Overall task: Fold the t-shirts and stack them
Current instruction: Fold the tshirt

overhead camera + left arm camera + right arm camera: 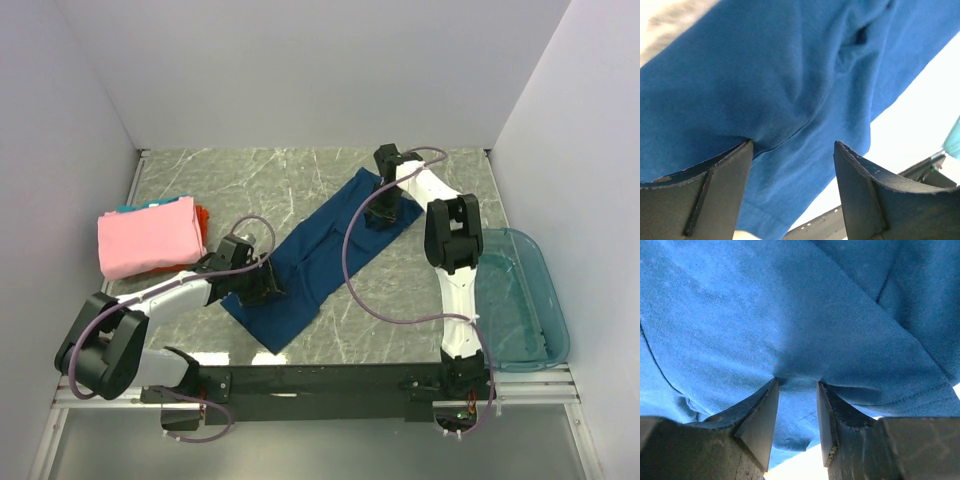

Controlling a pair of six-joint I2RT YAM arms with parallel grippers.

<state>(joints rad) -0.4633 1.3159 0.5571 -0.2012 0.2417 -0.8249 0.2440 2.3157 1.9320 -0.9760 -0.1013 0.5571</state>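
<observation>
Though mostly covered, orange t-shirt (202,215) and teal t-shirt (128,209) visible as thin slivers near the left edge of the marbled grey table (300,170), beneath a pink t-shirt (150,240) folded into a soft, flat rectangle.

Just right of that stack, left gripper (262,286) lowered onto the near-left end of the navy-blue t-shirt (320,262). In the left wrist view, black wedge-shaped fingers (715,172) wide apart, tips pressed into fine-knit cloth, a soft ridge bulging between them; nothing clamped.

Navy-blue t-shirt spread as a long, rumpled band, running diagonally from near-left to far-right across the middle of the table.

Right gripper (383,212) set on the far-right end of that band. In the right wrist view, fingers (757,415) separated by a narrow gap only, tips dimpling the knit beside a stitched hem; no fold visibly held.

At the right edge, toward the near-right corner, translucent teal plastic tub (525,300), rounded-rectangular and shallow.
</observation>
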